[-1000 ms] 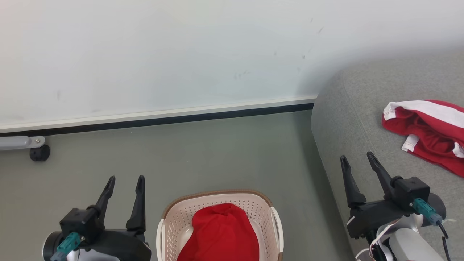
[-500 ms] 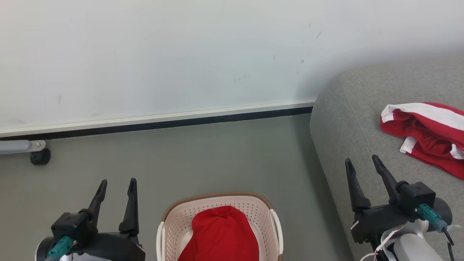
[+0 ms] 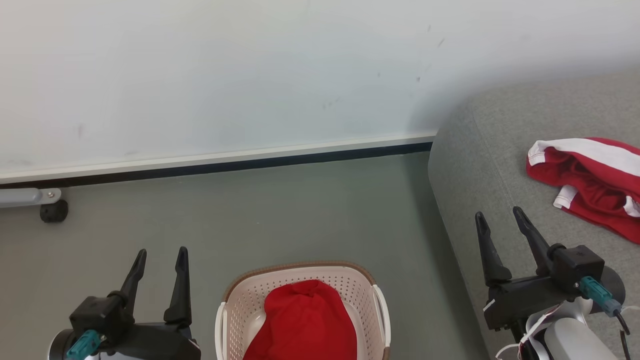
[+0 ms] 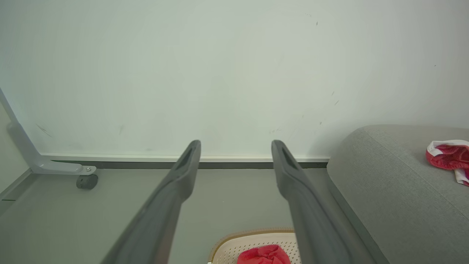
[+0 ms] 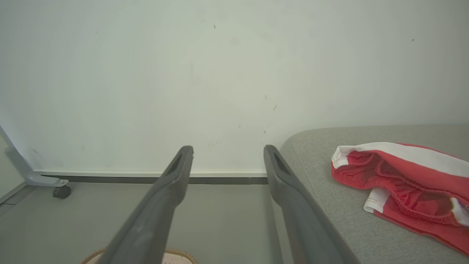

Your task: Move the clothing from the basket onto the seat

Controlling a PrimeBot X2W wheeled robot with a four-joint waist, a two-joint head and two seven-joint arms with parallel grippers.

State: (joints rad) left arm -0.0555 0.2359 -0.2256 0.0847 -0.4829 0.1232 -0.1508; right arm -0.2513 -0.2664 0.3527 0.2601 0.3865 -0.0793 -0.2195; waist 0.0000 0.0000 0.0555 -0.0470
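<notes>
A white-trimmed red garment [image 3: 590, 185] lies on the big grey fabric seat [image 3: 480, 165]; the plain red garment [image 3: 305, 325] sits in the cream perforated basket [image 3: 237, 305]. The left gripper [image 3: 162, 251] and right gripper [image 3: 499, 213] hang parted, empty. Second pick, I'd say: one must dip in for it.

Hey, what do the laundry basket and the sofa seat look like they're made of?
The basket looks like moulded cream plastic with a matt finish: its walls carry regular rows of small holes, and its brown rim has a woven look, possibly just a moulded pattern. The seat looks upholstered in grey woven fabric: in the right wrist view a fine, matt weave shows on its rounded edge.
</notes>
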